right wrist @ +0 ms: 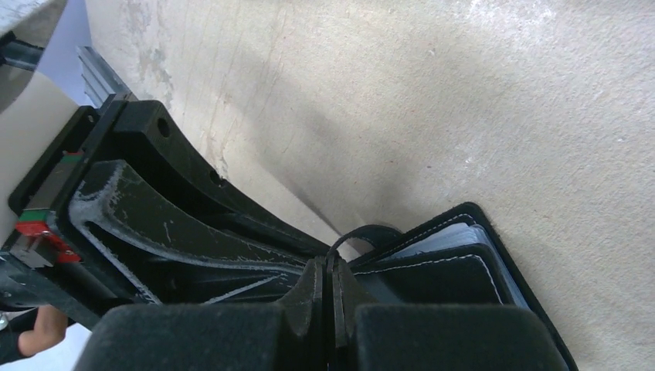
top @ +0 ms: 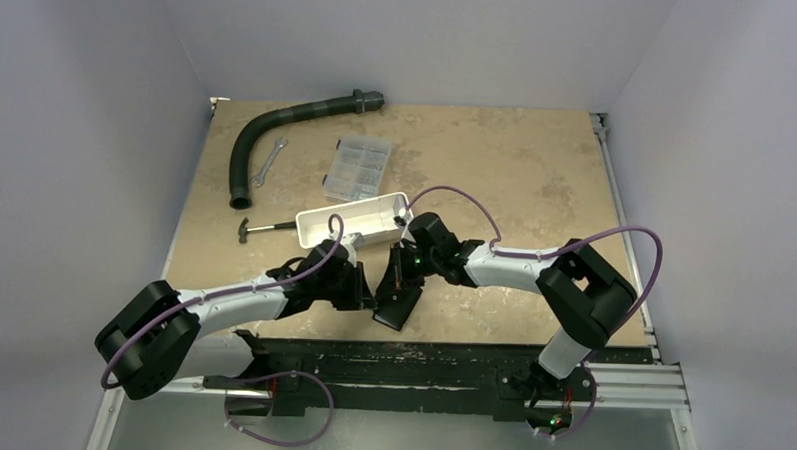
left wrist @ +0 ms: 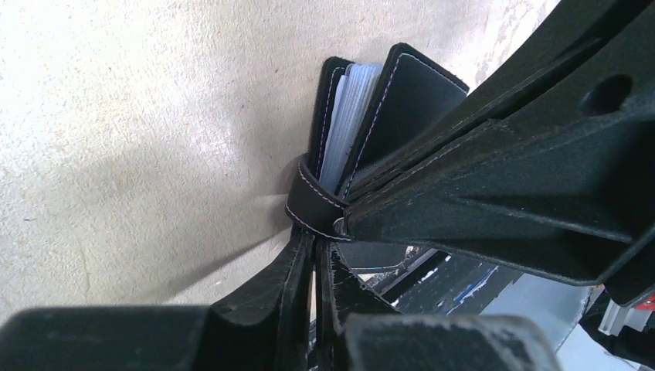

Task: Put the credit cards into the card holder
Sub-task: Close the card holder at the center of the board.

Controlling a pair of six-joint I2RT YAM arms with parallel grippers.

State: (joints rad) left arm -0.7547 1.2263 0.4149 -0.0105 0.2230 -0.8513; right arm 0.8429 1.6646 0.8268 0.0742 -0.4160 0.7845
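Note:
The black card holder (top: 400, 307) lies flat on the table near the front, between my two grippers. In the left wrist view the card holder (left wrist: 409, 100) has its covers splayed, with pale bluish-grey leaves between them and a stitched strap (left wrist: 310, 202) looping at its base. My left gripper (left wrist: 317, 249) has its fingers drawn almost together, tips against that strap. My right gripper (right wrist: 330, 267) is shut on the thin strap (right wrist: 363, 232) of the card holder (right wrist: 440, 282). The credit cards are hidden.
Behind the grippers lies a white rectangular tray (top: 353, 223), with a small hammer (top: 257, 228) to its left. Farther back are a clear compartment box (top: 356, 170), a wrench (top: 268, 162) and a dark corrugated hose (top: 268, 130). A black rail (top: 400, 360) runs along the table's near edge.

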